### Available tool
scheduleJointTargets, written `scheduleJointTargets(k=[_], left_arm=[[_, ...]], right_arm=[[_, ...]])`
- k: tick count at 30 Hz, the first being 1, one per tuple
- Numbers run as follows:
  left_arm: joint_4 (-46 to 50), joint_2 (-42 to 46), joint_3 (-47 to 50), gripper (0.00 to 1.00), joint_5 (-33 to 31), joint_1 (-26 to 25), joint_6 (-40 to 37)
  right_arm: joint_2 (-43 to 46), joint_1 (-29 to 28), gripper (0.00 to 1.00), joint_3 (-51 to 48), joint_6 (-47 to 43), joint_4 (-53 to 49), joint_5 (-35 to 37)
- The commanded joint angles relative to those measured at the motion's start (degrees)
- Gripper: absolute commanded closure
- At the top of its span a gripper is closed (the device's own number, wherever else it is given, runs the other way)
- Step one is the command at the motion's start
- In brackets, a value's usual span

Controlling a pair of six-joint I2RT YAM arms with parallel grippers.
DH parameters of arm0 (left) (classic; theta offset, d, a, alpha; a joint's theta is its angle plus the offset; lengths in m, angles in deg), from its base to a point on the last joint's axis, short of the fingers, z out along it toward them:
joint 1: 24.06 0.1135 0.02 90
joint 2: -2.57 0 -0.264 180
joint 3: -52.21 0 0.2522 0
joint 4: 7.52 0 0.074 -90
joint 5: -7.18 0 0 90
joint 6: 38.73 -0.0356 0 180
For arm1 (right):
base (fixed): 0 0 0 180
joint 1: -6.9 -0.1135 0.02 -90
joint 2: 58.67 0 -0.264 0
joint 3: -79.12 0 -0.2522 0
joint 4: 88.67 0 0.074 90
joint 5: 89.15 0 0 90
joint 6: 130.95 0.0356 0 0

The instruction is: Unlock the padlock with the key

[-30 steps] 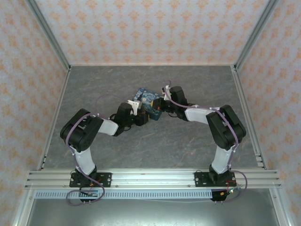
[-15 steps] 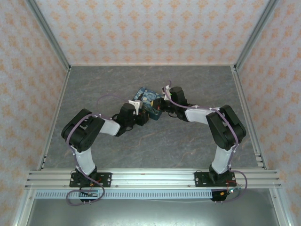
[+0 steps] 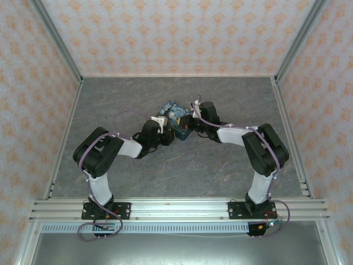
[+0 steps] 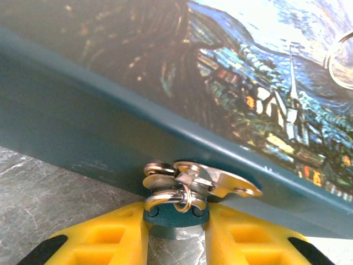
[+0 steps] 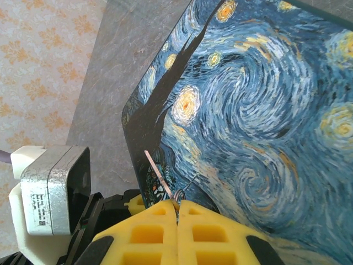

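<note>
Against tin (image 4: pixel 83 127) front wall: left gripper (image 4: pixel 175 229) clamps padlock (image 4: pixel 175 217); right gripper (image 5: pixel 177 212) pinches key (image 5: pixel 160 176) above tin

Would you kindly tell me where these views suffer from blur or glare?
Left wrist: the tin is soft and dim at upper left, glare whitens its top right, the padlock looks crisp. Right wrist: the tin's print reads clearly, the key thin but clear. Top external: evenly lit.
</note>
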Motion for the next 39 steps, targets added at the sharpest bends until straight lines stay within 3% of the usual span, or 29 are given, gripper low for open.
scheduleJointTargets(k=[1,12,18,29,35,39], left_arm=[[0.5,-0.8,-1.7,0.74,-1.6,-0.5,0.8],[4.0,4.4,-0.7,0.81,-1.5,-1.8,2.6],[8.1,8.9,-0.2,0.84,-2.2,-3.1,8.3],[13.7,17.2,0.6,0.94,-3.0,-6.0,22.0],[17.1,19.0,-0.9,0.95,-2.9,-7.7,29.5],[18.9,20.1,-1.6,0.96,-3.0,-8.3,32.4]], right_arm=[[0.1,-1.0,1.0,-2.0,-0.7,-3.9,0.4],[5.2,-0.7,1.0,-2.5,-2.8,-1.6,2.5],[11.5,-0.2,1.0,-5.7,-6.1,-0.5,4.3],[28.9,-0.8,1.0,-24.6,-14.9,3.4,8.0],[33.7,-4.3,1.0,-33.4,-18.4,9.7,10.6],[32.3,-5.8,1.0,-36.5,-19.0,16.4,11.7]])
